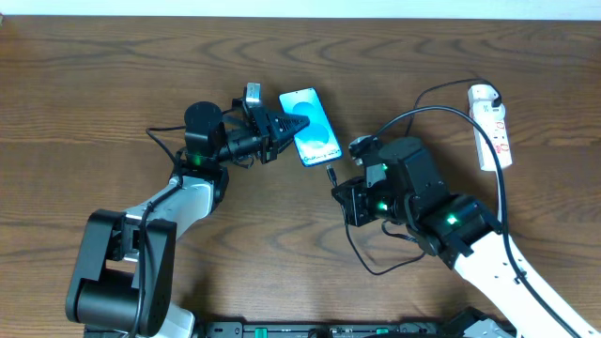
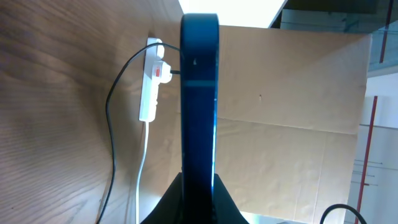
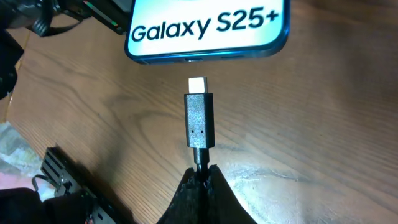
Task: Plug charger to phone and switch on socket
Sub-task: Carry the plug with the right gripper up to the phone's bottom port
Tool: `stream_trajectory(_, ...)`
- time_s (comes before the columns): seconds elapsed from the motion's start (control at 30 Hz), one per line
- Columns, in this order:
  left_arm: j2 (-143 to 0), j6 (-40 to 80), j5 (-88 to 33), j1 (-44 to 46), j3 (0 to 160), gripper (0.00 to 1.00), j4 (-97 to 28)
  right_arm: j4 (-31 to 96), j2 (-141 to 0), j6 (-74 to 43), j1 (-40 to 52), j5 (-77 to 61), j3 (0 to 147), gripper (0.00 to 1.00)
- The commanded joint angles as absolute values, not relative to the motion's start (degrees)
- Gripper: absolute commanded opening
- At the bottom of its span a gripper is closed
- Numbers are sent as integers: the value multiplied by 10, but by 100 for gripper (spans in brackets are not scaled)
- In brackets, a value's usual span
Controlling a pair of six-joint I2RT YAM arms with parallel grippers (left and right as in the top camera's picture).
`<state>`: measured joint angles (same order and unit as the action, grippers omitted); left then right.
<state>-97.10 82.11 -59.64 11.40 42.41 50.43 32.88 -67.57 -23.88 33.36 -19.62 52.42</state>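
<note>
The phone (image 1: pixel 311 126) is held above the table's middle back, its cyan screen reading "Galaxy S25+" (image 3: pixel 208 28). My left gripper (image 1: pixel 287 126) is shut on its left side; in the left wrist view the phone (image 2: pixel 199 93) stands edge-on between the fingers (image 2: pixel 176 202). My right gripper (image 3: pixel 203 169) is shut on the charger cable just behind the black connector (image 3: pixel 199 121). The connector's metal tip points at the phone's bottom edge, a small gap away. The connector (image 1: pixel 331 173) sits just below the phone. The white socket (image 1: pixel 492 125) lies at the far right with the charger's plug (image 1: pixel 483 94) in it.
The black charger cable (image 1: pixel 427 111) arcs from the plug toward my right arm and loops loosely on the wood (image 1: pixel 376 263). The socket's white cord (image 2: pixel 142 168) trails along the table. A cardboard wall (image 2: pixel 292 124) stands at the table's right end. Dark equipment (image 1: pixel 329 329) lines the front edge.
</note>
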Motion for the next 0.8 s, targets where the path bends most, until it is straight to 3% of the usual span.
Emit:
stream_trajectory(0.0, -966, 817, -604, 112, 436, 8, 514, 323, -679, -242, 340, -201, 527, 1)
stream_trajectory(0.77, -966, 806, -611, 112, 436, 8, 514, 304, -690, -245, 352, -176, 527, 1)
